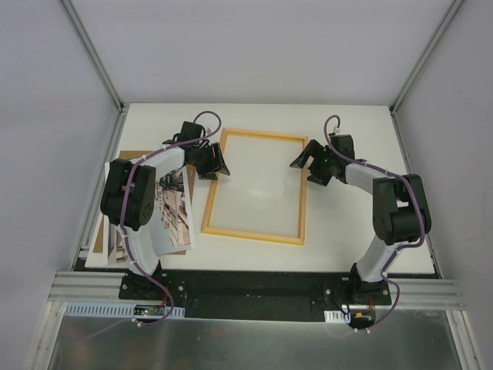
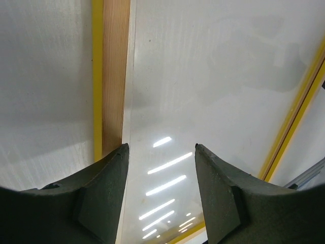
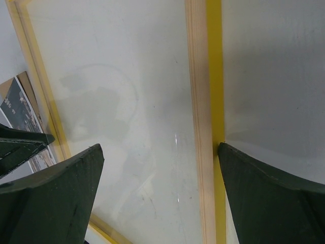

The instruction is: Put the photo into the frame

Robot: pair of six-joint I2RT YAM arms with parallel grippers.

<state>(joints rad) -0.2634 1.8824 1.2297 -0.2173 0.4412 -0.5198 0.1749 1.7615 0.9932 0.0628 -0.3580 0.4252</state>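
Hardly begun: the frame [image 1: 250, 233] lies empty, wood side up, on the tabletop [image 1: 347, 223], the photo [image 1: 173, 210] just left of it, while left claw [image 1: 214, 168] and right claw [image 1: 305, 171] hang released over its side rails.

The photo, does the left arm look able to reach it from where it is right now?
Probably yes. The photo lies flat just left of the frame, with nothing visibly on it. The left gripper, open over the frame's left rail, would only need to swing left and toward its own base.
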